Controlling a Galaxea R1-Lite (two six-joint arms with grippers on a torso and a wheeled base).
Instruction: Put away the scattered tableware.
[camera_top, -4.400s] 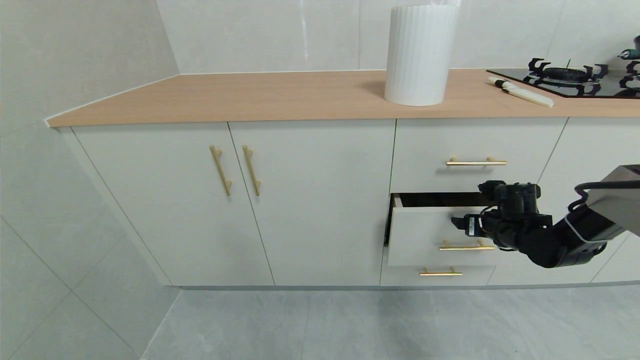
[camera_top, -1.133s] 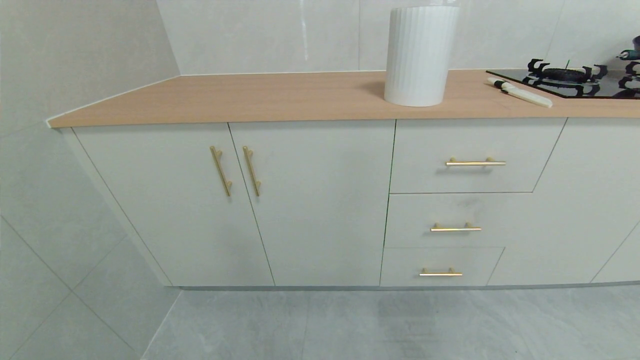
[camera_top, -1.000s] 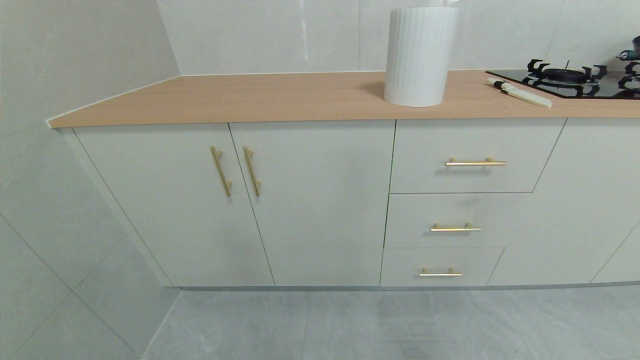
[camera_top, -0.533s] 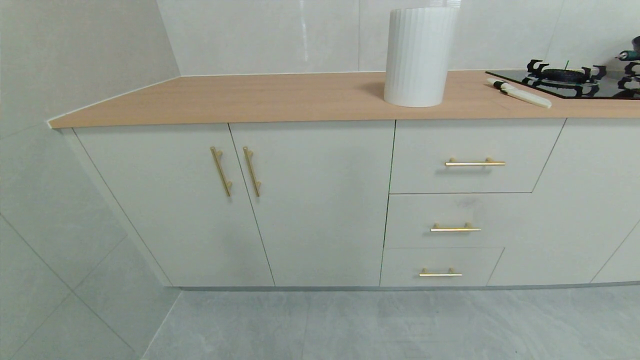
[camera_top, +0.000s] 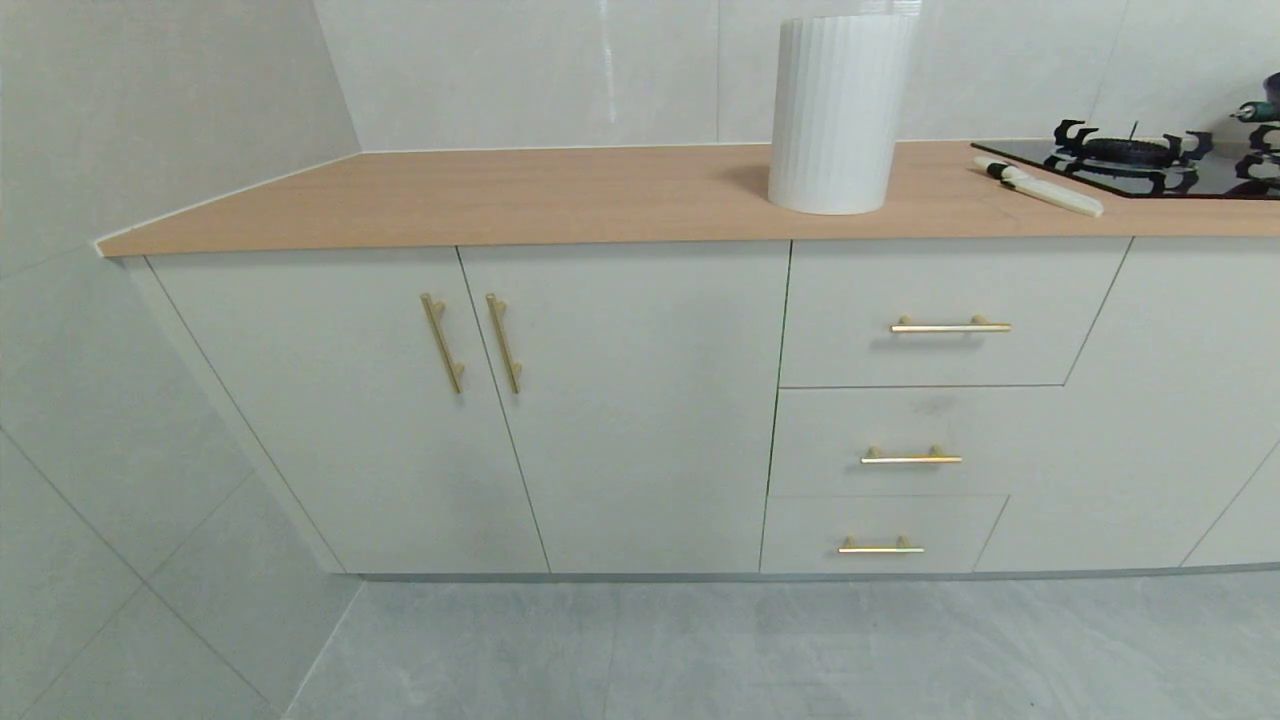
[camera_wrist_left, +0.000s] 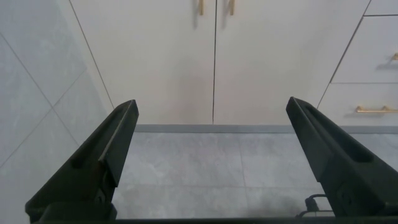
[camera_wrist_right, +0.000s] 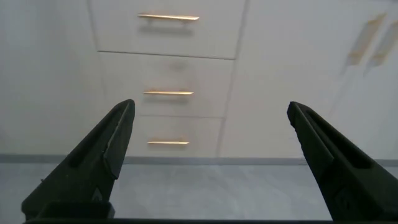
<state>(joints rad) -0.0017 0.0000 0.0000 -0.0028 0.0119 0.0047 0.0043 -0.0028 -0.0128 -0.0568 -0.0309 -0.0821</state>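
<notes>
Slim cream black-banded knife on wooden bench, far above spread, empty left claw and right claw; probably light, rigid, slick: pinch handle crosswise.

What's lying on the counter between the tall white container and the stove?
A pale knife lies on the counter, closer to the stove than to the container; the head view shows it.

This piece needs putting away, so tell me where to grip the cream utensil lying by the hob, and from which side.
Probably mid-length, from above. The cream utensil lies flat on the countertop, long and slim, so closing across its narrow width suits it; the hob crowds its far side.
</notes>
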